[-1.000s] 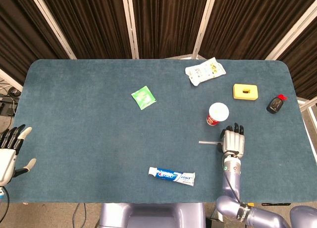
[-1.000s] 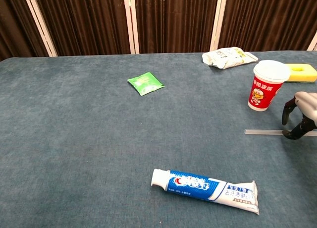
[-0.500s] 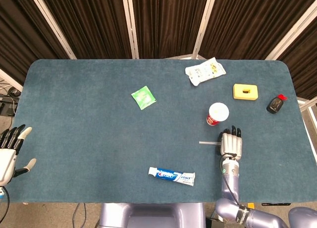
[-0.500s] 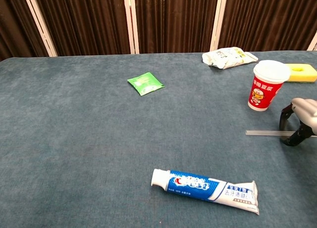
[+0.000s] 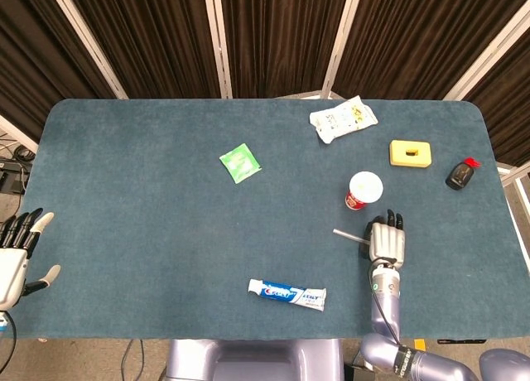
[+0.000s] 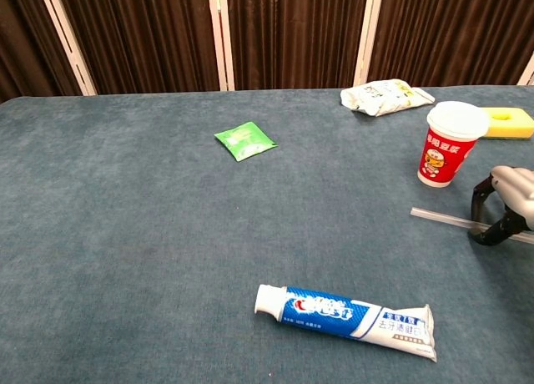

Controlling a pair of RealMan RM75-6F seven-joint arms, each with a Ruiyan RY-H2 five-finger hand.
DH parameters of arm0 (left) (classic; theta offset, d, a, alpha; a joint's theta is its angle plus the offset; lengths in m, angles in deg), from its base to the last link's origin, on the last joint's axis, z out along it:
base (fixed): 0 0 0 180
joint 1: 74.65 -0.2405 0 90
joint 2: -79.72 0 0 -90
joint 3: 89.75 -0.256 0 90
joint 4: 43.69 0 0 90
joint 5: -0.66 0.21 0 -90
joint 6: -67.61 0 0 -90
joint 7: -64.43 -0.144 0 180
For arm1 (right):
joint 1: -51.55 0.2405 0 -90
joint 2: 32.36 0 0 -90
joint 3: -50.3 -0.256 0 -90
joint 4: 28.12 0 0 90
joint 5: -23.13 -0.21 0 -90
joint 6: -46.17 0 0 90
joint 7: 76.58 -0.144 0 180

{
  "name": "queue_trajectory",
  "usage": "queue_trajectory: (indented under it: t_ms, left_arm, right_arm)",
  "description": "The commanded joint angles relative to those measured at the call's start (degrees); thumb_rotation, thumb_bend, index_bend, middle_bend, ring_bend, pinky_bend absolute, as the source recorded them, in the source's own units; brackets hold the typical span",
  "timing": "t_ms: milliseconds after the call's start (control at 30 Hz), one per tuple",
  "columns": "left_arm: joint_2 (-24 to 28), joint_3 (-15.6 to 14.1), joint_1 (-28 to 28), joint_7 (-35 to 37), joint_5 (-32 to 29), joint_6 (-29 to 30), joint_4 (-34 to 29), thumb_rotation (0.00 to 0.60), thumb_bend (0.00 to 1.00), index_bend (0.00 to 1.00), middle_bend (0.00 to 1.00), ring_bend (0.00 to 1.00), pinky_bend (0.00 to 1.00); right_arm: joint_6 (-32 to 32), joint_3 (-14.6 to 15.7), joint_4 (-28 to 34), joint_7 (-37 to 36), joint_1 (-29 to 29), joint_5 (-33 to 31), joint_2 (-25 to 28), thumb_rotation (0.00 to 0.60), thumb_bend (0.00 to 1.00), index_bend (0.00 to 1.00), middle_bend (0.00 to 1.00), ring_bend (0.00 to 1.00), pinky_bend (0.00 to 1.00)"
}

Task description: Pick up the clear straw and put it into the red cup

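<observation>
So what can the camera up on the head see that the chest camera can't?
Only the head view shows the left robot hand off the table's left edge, the small black thing with a red tip at the right, and the whole table.

Only the chest view shows the cartoon picture on the red cup.

Both show the right robot hand on the clear straw, the toothpaste, the green packet, the white bag and the yellow block.
</observation>
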State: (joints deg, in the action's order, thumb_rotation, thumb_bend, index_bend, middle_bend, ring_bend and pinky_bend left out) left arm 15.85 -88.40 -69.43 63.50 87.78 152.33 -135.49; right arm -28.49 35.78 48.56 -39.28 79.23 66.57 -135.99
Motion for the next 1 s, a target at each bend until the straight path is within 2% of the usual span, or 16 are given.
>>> queue_trajectory:
  t_ms: [33, 133, 333, 600, 700, 867, 1000]
  left_arm:
    - [0.02, 0.02, -0.01, 0.0, -0.06, 0.01, -0.05, 0.6, 0.28, 0.09, 0.0, 0.0, 0.0]
    - [0.03, -0.01, -0.03, -0.08, -0.12, -0.03, -0.06, 0.6, 0.28, 0.09, 0.0, 0.0, 0.0]
    - [0.04, -0.02, -0.1, -0.43, -0.4, -0.11, -0.18, 0.6, 0.28, 0.09, 0.0, 0.0, 0.0]
    - [-0.16, 0.07, -0.19, -1.36, -0.67, 0.03, -0.25, 0.6, 0.28, 0.09, 0.0, 0.0, 0.0]
    - [-0.21, 0.12, -0.2, -1.66, -0.88, -0.03, -0.27, 0.6, 0.28, 0.1, 0.0, 0.0, 0.0]
    - [-0.3, 0.26, -0.23, -1.91, -1.11, 0.04, -0.19, 0.6, 0.28, 0.1, 0.0, 0.0, 0.0]
    - [-0.41, 0.61, -0.38, -1.9, -1.29, 0.64, -0.04, 0.6, 0.28, 0.1, 0.0, 0.0, 0.0]
  right_arm:
    - [-0.39, -0.06, 2.1, -0.45, -0.53, 0.62, 0.99, 0.6, 0.39, 0.59, 0.29, 0.0, 0.0]
    - [-0.82, 0.09, 4.39, -1.4, -1.1, 1.79, 2.19, 0.6, 0.39, 0.59, 0.29, 0.0, 0.0]
    - [-2.32, 0.6, 13.11, -5.22, -3.66, 5.2, 7.49, 0.6, 0.39, 0.59, 0.29, 0.0, 0.0]
    - [-4.7, -1.3, 24.6, -9.33, -6.01, 8.57, 15.14, 0.6, 0.39, 0.59, 0.29, 0.0, 0.0]
    - [-5.28, -3.2, 28.32, -10.31, -6.09, 9.09, 17.84, 0.6, 0.39, 0.59, 0.29, 0.0, 0.0]
    - [-5.55, -9.49, 33.58, -13.41, -5.41, 7.26, 22.32, 0.6, 0.39, 0.59, 0.3, 0.0, 0.0]
    - [-5.26, -14.22, 34.68, -15.64, -3.97, 7.38, 24.92, 0.6, 0.38, 0.59, 0.3, 0.0, 0.0]
